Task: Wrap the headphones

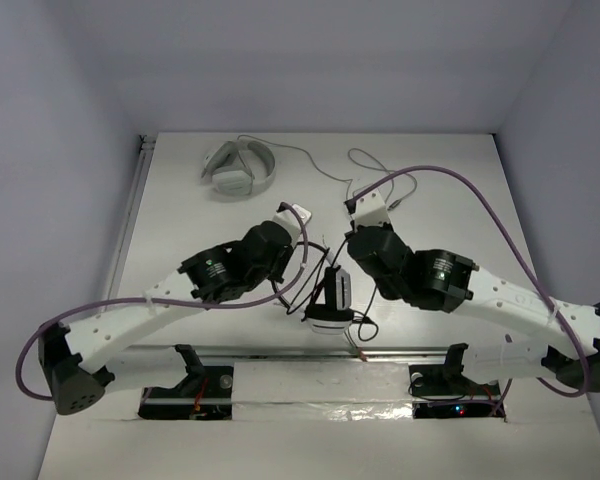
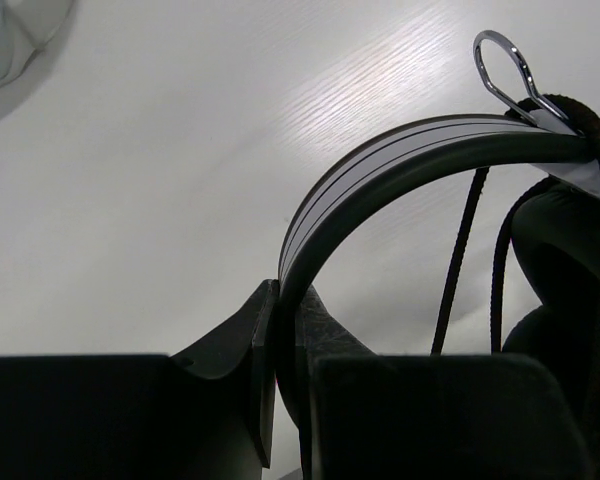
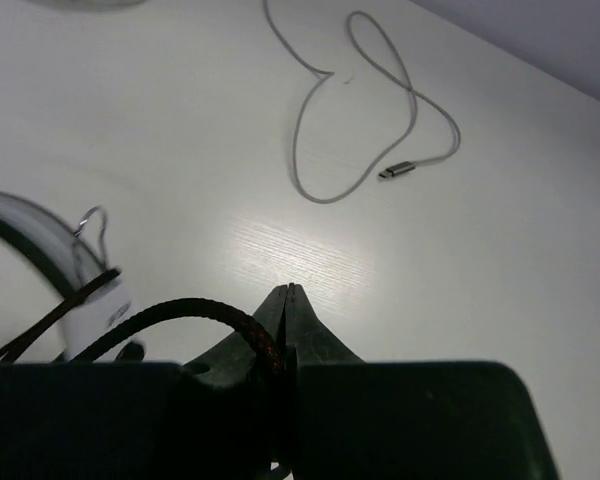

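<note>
The headphones [image 1: 332, 292], white earcups with black pads, hang between my two arms just above the table's middle. My left gripper [image 2: 288, 300] is shut on their thin headband [image 2: 380, 160], which arcs up to the right to a metal wire loop [image 2: 505, 65] and a black earcup [image 2: 560, 250]. My right gripper [image 3: 289, 295] is shut on the black braided cable [image 3: 180, 310], which curves left towards the white earcup [image 3: 105, 305]. In the top view, my left gripper [image 1: 305, 255] and right gripper [image 1: 368, 231] sit close together over the headphones, and cable loops [image 1: 365, 325] trail below them.
All-white headphones [image 1: 238, 170] lie at the back left of the table. Their grey cable [image 1: 325, 170] snakes to the right and ends in a plug [image 3: 398, 169]. Purple arm hoses arc over both sides. The arms' mounting rail [image 1: 320, 352] runs along the near edge.
</note>
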Robot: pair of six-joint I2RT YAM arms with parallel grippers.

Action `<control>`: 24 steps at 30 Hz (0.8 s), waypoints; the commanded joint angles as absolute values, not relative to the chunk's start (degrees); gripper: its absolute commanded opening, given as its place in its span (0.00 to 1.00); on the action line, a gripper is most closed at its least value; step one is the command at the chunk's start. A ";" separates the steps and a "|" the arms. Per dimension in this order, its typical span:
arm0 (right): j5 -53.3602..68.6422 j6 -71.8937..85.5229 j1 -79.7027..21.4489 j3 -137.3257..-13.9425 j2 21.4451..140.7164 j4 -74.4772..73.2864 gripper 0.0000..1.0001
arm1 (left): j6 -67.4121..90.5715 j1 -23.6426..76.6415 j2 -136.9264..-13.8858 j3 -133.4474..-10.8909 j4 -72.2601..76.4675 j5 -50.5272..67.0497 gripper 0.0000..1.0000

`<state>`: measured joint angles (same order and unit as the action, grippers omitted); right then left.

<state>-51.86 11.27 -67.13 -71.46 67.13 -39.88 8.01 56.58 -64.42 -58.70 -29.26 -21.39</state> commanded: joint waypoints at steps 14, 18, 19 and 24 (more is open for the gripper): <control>-39.13 19.51 -59.60 -59.52 54.07 -21.55 0.14 | 8.79 54.49 -54.05 -71.27 -23.03 -3.34 0.00; -32.18 21.18 -57.75 -53.80 49.40 -15.13 0.15 | 8.96 52.47 -53.88 -73.39 -21.81 -1.17 0.00; -29.73 21.36 -57.74 -51.00 48.61 -11.38 0.15 | 9.05 51.77 -53.70 -74.00 -21.19 -0.01 0.00; -21.37 23.46 -56.34 -43.69 47.28 -1.34 0.23 | 10.72 47.66 -54.66 -78.30 -18.99 9.19 0.00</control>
